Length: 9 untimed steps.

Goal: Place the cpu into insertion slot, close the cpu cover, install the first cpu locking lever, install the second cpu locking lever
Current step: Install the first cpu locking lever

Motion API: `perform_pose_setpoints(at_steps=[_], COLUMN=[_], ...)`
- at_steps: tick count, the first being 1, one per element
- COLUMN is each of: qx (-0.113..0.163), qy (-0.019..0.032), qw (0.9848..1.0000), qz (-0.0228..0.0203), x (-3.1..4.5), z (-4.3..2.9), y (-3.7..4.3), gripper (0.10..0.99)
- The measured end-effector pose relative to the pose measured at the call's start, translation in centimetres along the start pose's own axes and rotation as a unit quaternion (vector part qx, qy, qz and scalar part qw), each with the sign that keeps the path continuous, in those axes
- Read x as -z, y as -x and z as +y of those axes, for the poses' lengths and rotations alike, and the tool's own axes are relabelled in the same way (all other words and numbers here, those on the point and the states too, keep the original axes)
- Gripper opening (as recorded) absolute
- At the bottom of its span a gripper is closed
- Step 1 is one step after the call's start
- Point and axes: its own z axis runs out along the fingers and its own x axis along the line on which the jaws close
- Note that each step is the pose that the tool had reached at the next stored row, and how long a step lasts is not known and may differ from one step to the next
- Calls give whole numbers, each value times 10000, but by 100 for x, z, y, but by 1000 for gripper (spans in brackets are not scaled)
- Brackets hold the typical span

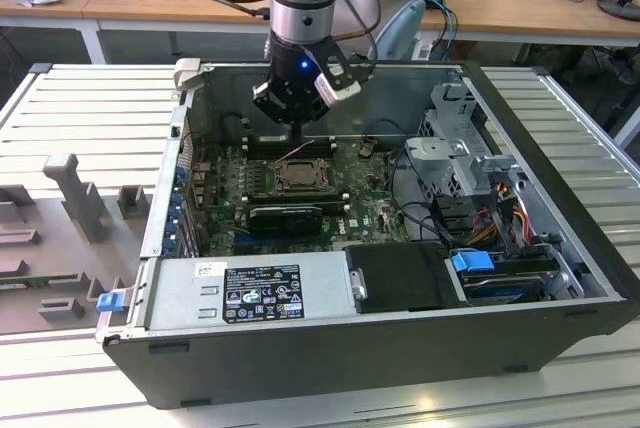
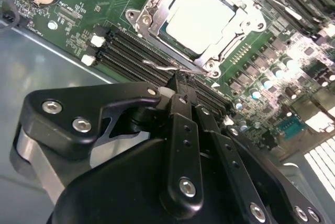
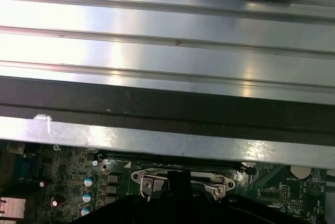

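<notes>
Seen in the exterior view: open computer case [image 1: 560,278] on a ribbed metal table [image 1: 80,118], green motherboard [image 1: 375,208] inside, arm reaching down with gripper [image 1: 296,120] hovering just past the 12 o'clock edge of the insertion slot [image 1: 297,177], near the long memory slots [image 1: 290,146].

Revealed in the second wrist view: cpu [image 2: 201,17] already seated in the insertion slot, pale top showing through the cutout of the cpu cover [image 2: 238,12], which lies closed over it. Thin wire locking lever [image 2: 167,68] along the socket edge nearest the gripper [image 2: 183,89], fingers [image 2: 182,124] drawn narrow together right at that lever; contact cannot be told.

Shown in the first wrist view: case wall [image 3: 167,109] and table ribs beyond, socket edge [image 3: 183,179] just ahead of the dark gripper body.
</notes>
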Motion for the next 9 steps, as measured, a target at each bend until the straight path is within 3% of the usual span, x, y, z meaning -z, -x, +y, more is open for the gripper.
perform_pose_setpoints(at_steps=[9], qx=[0], qy=[3], qw=[10000], qz=[0], x=[-121], z=[26], y=[99], gripper=[106])
